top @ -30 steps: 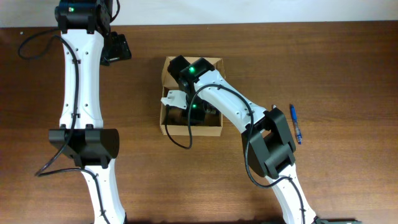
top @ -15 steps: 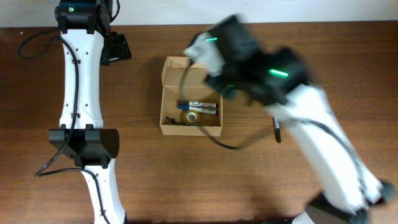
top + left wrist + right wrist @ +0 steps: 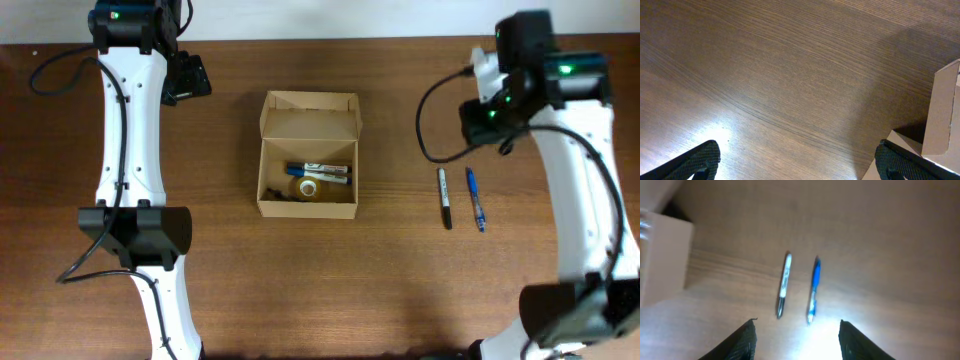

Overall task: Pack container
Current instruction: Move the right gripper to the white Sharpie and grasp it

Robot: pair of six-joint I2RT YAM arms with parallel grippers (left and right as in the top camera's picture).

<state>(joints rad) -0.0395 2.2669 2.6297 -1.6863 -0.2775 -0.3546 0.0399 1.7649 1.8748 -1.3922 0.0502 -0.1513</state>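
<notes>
Wooden table [image 3: 400, 290] bears the open container [image 3: 306, 209], contents dim; left tool [image 3: 797, 157] spread, right tool [image 3: 797, 330] spread though its view blurs

We see a dark brown wooden table [image 3: 300, 300] filling nearly all of the overhead view, its grain running left to right. Along the top edge lies a pale strip [image 3: 350, 18]; we cannot tell whether it is wall or floor. The 2 wrist views show a bright glare [image 3: 705, 132] on the wood at left and a second glare [image 3: 827, 330] at right.
</notes>
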